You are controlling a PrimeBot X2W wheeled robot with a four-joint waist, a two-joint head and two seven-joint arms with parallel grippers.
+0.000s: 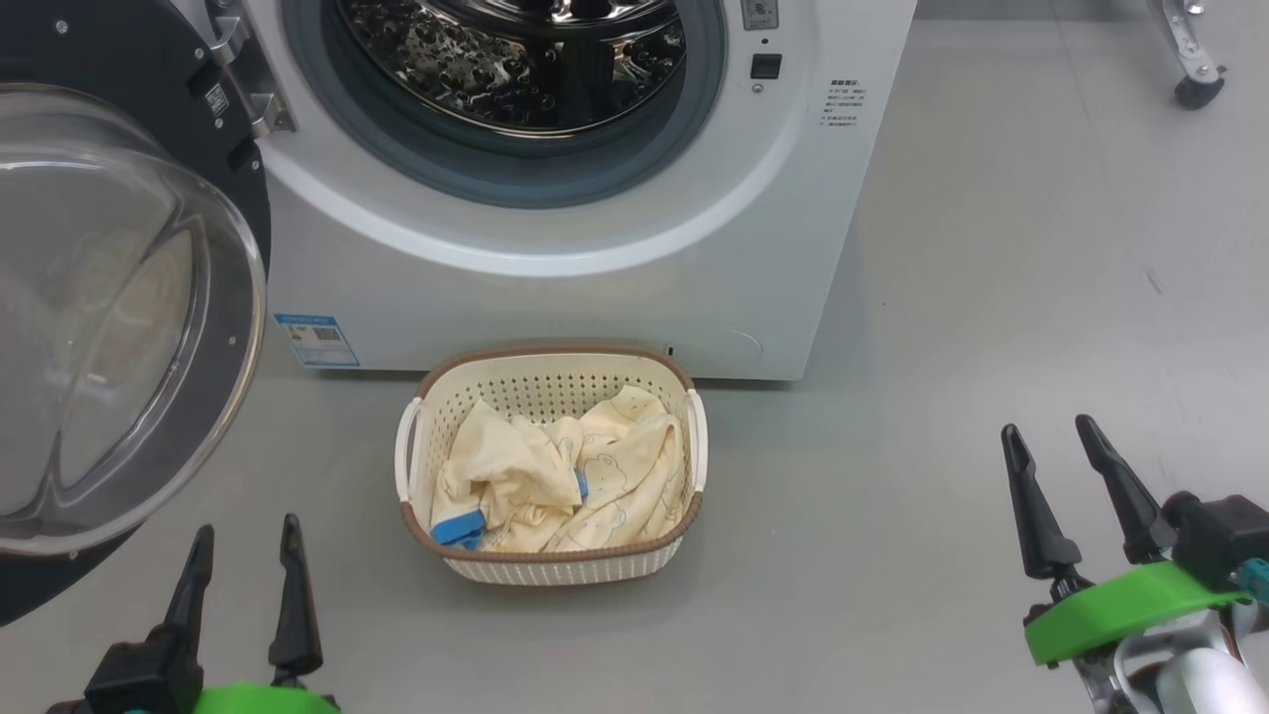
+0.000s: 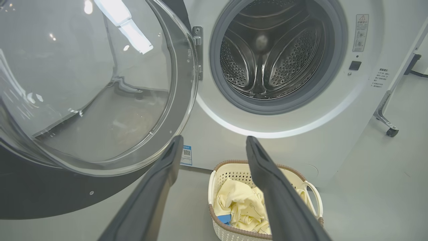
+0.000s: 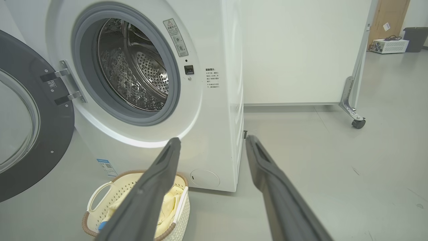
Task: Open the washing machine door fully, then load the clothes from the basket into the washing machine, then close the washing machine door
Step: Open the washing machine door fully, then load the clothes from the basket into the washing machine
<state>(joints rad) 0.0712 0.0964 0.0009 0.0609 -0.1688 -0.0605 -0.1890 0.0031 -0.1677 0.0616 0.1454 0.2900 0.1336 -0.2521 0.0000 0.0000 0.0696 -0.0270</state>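
Note:
The white washing machine (image 1: 595, 258) stands ahead with its steel drum (image 1: 516, 59) exposed. Its door (image 1: 109, 317), black-rimmed with a clear glass bowl, is swung wide open to the left. On the floor in front sits the cream basket (image 1: 551, 570) holding the pale yellow clothes (image 1: 555, 476) with a blue patch. My left gripper (image 1: 246, 540) hovers open at the lower left, below the door and left of the basket. My right gripper (image 1: 1049, 444) is open at the lower right, well away from the basket. Both hold nothing. The left wrist view looks over the basket (image 2: 234, 167) toward the drum (image 2: 267, 53).
Grey floor (image 1: 991, 347) spreads to the right of the machine. A wheeled metal leg (image 1: 1195, 84) of a white partition stands at the far right. In the right wrist view, that partition (image 3: 301, 50) stands behind the machine, with a caster (image 3: 357, 123) at its foot.

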